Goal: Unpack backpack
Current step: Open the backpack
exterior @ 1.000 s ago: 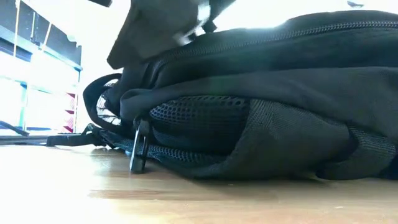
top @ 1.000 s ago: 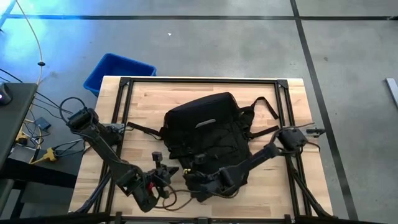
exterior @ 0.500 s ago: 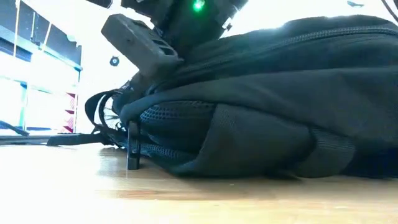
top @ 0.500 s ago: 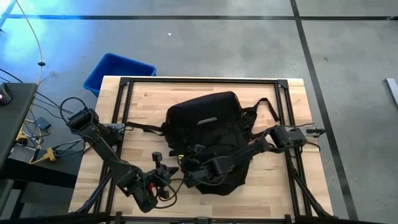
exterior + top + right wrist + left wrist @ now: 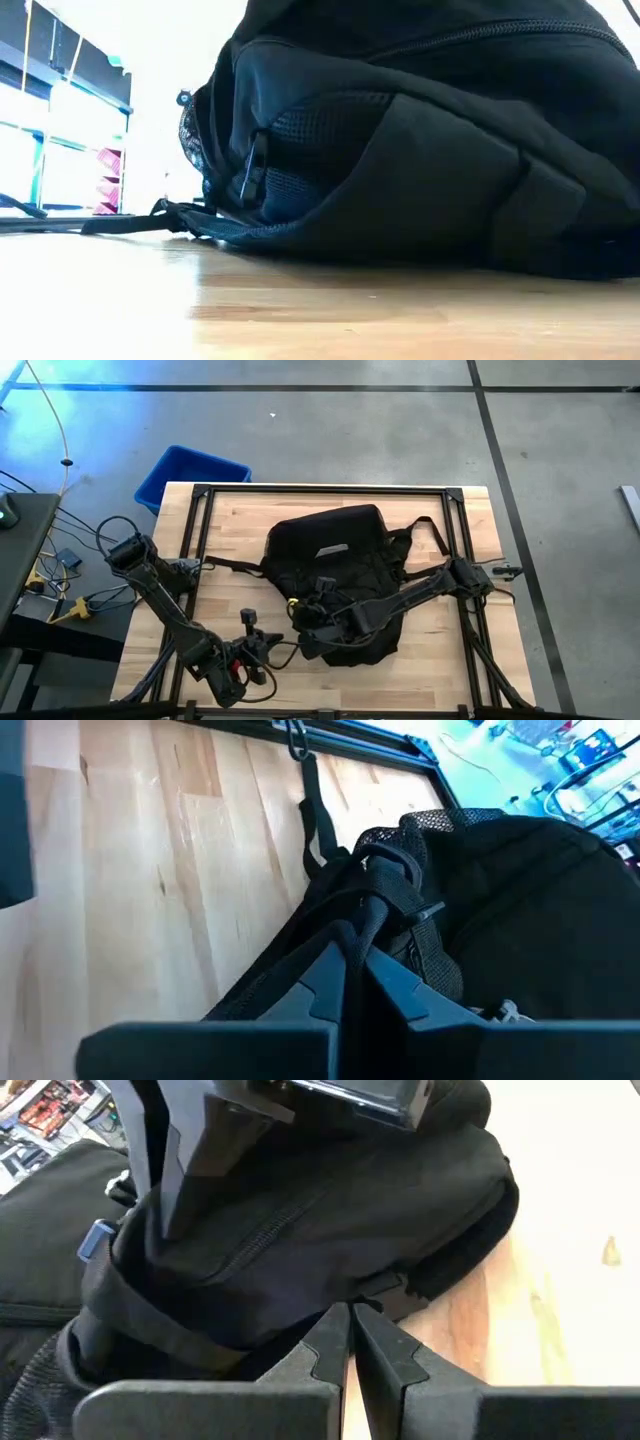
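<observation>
High view first: I see the backpack point(image 5: 335, 585) lying flat at the middle of the wooden table point(image 5: 440, 540), its straps trailing toward three o'clock and one strap running out toward nine o'clock. The blue bin point(image 5: 190, 475) sits off the table's corner at about ten o'clock, on the floor. My right gripper point(image 5: 312, 598) is on the backpack's side nearest nine o'clock, with its arm reaching in from three o'clock across the lower part of the bag. In the right wrist view the fingers point(image 5: 335, 982) are pressed together with black strap or fabric bunched right at their tips, so I read the right gripper as closed; whether fabric is truly pinched between them I cannot tell. My left gripper point(image 5: 262, 644) is over the table at about seven o'clock, just beside the backpack's lower edge. In the left wrist view its fingers point(image 5: 335, 1342) are closed tip to tip, with nothing between them, their tips just in front of the bag's edge where it meets the wood. From the low view, the backpack point(image 5: 420, 150) fills most of the frame, bulging upward, with a mesh side pocket and a zipper pull hanging at its left end, resting on the tabletop.
</observation>
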